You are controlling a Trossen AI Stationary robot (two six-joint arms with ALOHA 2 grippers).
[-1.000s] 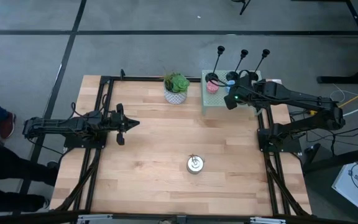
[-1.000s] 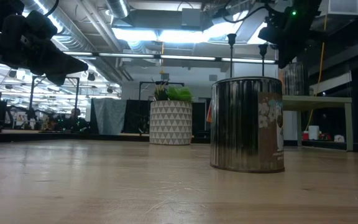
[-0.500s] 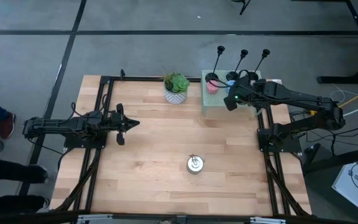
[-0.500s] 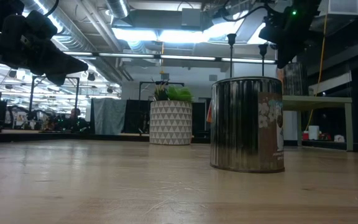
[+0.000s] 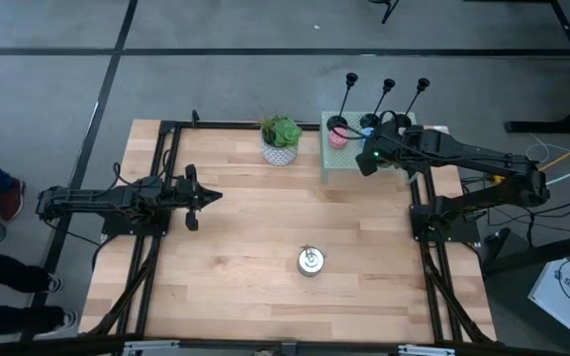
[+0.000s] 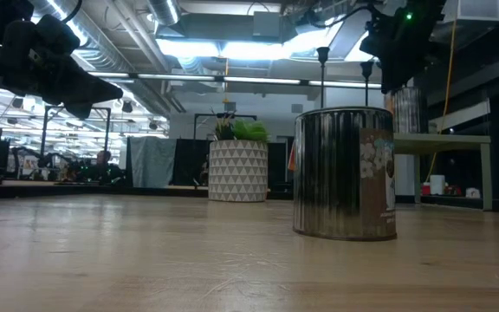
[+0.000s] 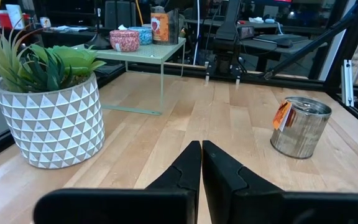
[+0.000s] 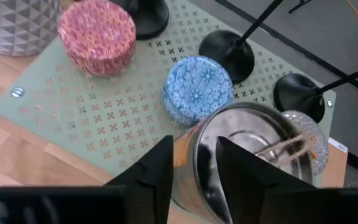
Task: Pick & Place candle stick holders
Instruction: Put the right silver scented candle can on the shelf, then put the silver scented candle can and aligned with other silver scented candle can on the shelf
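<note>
Three black candle stick holders stand on their round bases along the far edge of a raised green shelf. My right gripper is open over the shelf, slanting down. Its fingers straddle the wall of a silver tin that stands on the shelf beside the blue candle. My left gripper waits shut and level over the table's left side, with nothing between its fingers. My right gripper comes slanting down from above at the tin's rim, with one finger inside the tin and the other outside by the orange label. Narrow gaps show beside both fingers. I cannot tell whether either finger touches the wall.
A pink candle and a grey candle also sit on the shelf. A plant in a white patterned pot stands left of the shelf. Another silver tin stands on the wooden table's near middle.
</note>
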